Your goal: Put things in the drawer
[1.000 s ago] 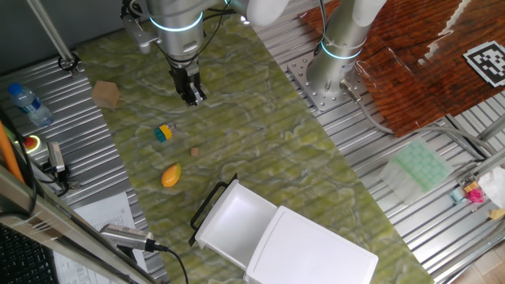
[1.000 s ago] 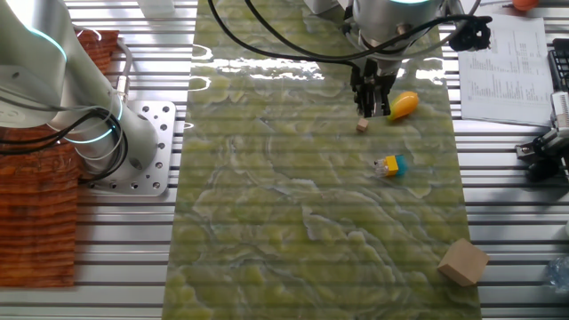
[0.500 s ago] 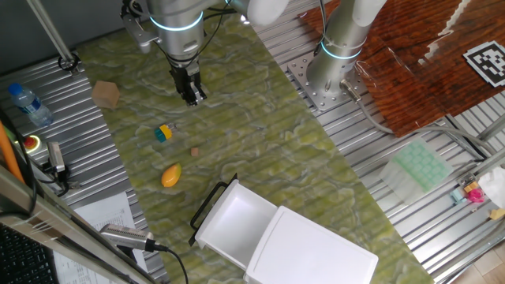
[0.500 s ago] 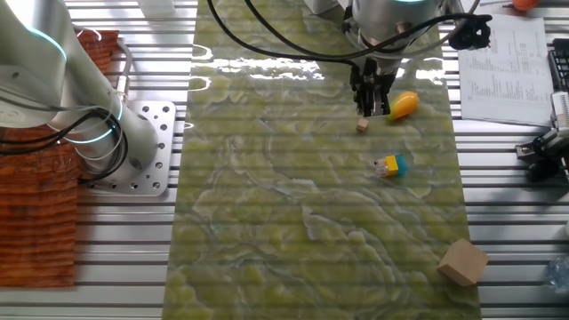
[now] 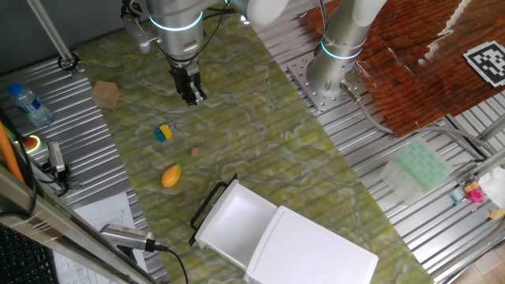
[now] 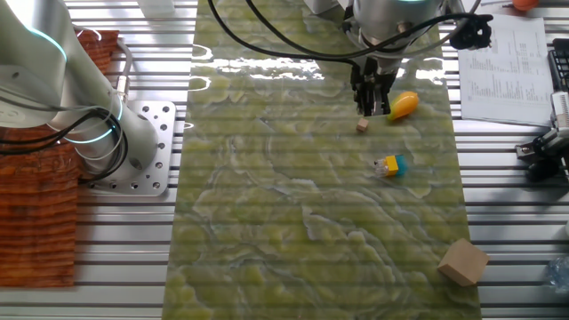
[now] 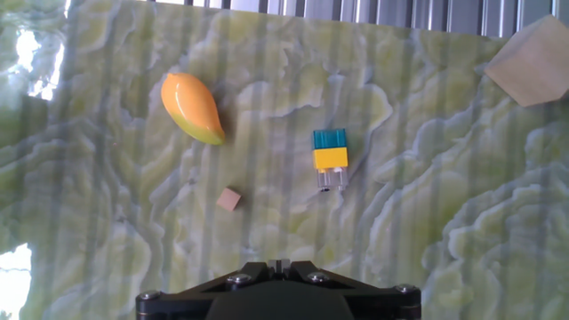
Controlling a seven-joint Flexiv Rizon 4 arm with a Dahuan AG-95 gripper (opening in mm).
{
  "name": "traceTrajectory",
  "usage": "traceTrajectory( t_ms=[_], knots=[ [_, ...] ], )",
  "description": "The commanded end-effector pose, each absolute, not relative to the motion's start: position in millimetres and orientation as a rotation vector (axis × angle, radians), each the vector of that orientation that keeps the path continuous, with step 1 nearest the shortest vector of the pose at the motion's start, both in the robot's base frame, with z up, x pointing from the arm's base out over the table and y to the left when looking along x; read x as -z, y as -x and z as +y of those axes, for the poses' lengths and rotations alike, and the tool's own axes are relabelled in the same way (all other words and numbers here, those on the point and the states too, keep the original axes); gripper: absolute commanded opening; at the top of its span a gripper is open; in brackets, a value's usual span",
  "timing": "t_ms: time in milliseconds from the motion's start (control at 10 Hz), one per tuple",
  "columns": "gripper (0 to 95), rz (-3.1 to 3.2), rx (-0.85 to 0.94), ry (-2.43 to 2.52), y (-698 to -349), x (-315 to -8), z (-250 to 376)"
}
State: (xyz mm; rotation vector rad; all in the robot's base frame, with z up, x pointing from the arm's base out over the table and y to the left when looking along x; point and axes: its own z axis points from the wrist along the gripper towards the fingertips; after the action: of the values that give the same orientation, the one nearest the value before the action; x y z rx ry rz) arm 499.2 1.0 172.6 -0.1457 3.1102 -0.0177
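The yellow-orange toy fruit (image 5: 170, 175) lies on the green mat, left of the drawer; it also shows in the other fixed view (image 6: 403, 105) and the hand view (image 7: 191, 108). A small tan cube (image 7: 229, 199) and a yellow-and-teal block (image 7: 330, 156) lie near it. The white drawer (image 5: 233, 225) stands pulled out of its white cabinet (image 5: 316, 248), empty, with its black wire handle (image 5: 209, 201) facing the mat. My gripper (image 5: 192, 99) hangs above the mat, well away from the drawer, with its fingers together and nothing between them; it also shows in the other fixed view (image 6: 372, 111).
A larger wooden cube (image 5: 106, 94) sits at the mat's far left. A clear water bottle (image 5: 30, 103) lies off the mat. A second arm's base (image 5: 331, 71) stands to the right. A pale green gridded tray (image 5: 420, 167) lies on the slatted table.
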Motion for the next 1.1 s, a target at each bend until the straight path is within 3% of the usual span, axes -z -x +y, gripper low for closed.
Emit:
traceTrajectory(
  t_ms=[100,1100],
  knots=[
    [0.0,3.109,0.019,0.151,-498.8,-173.2,1.1],
    [0.0,3.105,0.018,0.175,-499.3,-174.2,0.6]
  ],
)
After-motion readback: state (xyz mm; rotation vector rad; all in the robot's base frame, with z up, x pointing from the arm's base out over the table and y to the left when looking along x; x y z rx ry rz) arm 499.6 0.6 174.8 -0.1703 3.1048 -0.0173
